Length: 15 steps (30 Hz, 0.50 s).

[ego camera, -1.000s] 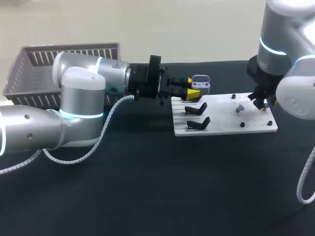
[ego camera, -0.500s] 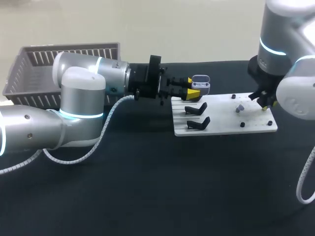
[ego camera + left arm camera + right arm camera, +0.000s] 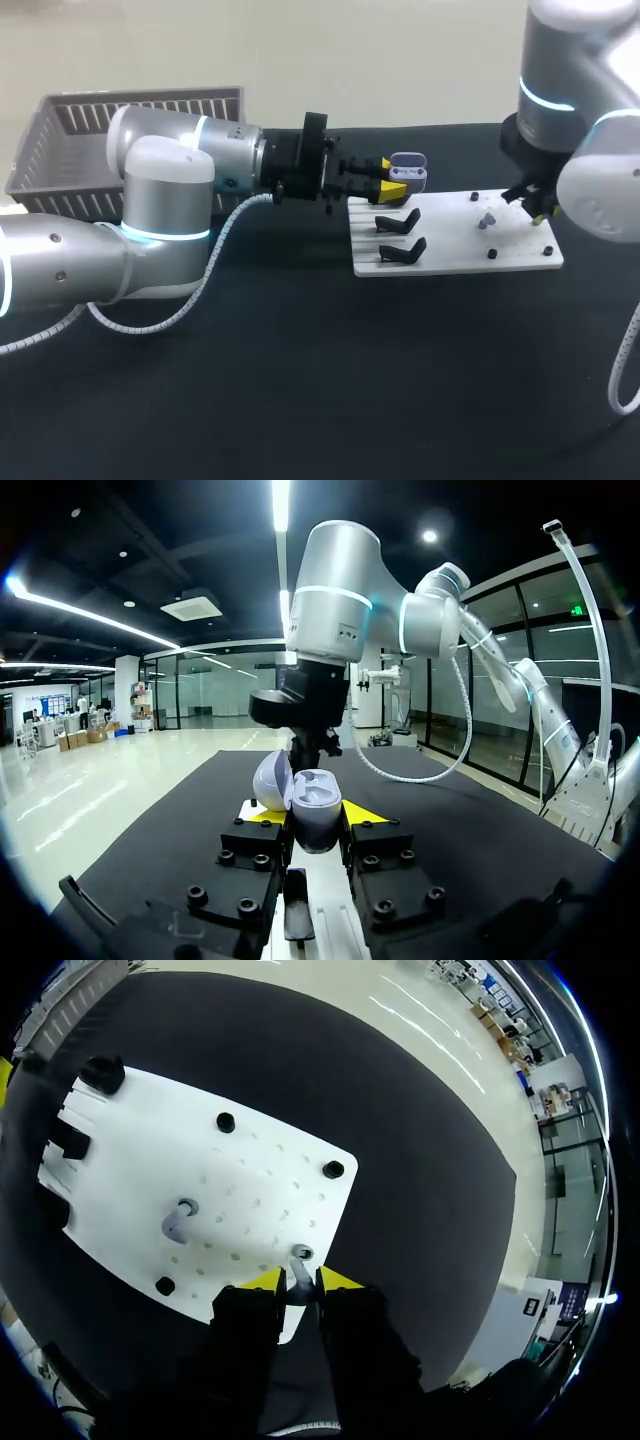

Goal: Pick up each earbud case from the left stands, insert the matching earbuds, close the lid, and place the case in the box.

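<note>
While clamped over the white board's [image 3: 450, 247] far-left edge, earbud case [image 3: 315, 805]: lid open, held between left gripper [image 3: 312, 815] fingers.
Right gripper [image 3: 297, 1282]: pinches one earbud [image 3: 298, 1271] above board's right side.
Second earbud [image 3: 180, 1222]: lying mid-board.

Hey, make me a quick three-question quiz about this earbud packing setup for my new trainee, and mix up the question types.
1. True or false: the earbud case held in the left tool is open.
2. What is between the right tool's tips? A a case lid; B a grey earbud; C nothing.
3. How many earbuds lie loose on the white board?
Key: 1 true; 2 B; 3 one, the loose earbud.
</note>
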### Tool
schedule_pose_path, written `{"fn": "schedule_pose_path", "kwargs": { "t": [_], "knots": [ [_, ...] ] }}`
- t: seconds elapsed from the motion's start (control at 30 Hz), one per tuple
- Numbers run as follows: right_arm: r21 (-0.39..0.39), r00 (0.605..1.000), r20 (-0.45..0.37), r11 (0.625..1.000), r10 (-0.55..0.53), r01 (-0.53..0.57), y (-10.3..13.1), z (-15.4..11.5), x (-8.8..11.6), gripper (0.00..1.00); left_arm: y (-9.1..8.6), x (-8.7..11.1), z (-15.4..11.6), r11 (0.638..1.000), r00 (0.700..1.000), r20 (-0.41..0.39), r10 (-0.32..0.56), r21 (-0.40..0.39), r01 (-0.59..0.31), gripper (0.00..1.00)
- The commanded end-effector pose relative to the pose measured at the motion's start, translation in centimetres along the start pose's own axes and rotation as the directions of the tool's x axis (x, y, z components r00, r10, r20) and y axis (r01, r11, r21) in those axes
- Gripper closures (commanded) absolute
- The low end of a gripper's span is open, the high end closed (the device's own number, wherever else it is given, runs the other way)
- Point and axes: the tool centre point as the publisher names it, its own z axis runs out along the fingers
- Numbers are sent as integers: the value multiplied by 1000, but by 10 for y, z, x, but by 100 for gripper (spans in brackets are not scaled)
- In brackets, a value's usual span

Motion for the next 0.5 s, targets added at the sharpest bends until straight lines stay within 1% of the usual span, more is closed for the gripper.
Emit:
{"fn": "schedule_pose_path", "kwargs": {
  "t": [0.03,0.07,0.23,0.37,0.4,0.43,0.5],
  "knots": [
    [40,998,-1,997,64,-63,9,-31,15,100,0,1,0,1000,1000,1,0,0,0,100],
    [33,995,-11,995,98,-98,9,-37,17,100,0,1,0,1000,1000,1,0,0,0,100],
    [-18,968,16,968,251,-251,23,-75,26,100,0,1,0,1000,1000,1,0,0,0,100],
    [-19,941,14,941,338,-338,41,-99,31,100,0,1,0,1000,1000,1,0,0,0,100],
    [0,940,13,940,341,-341,47,-104,33,100,0,1,0,1000,1000,1,0,0,0,100],
    [-21,932,21,932,362,-362,53,-110,33,100,0,1,0,1000,1000,1,0,0,0,100],
    [0,926,25,926,377,-378,65,-122,35,100,0,1,0,1000,1000,1,0,0,0,100]
  ]
}}
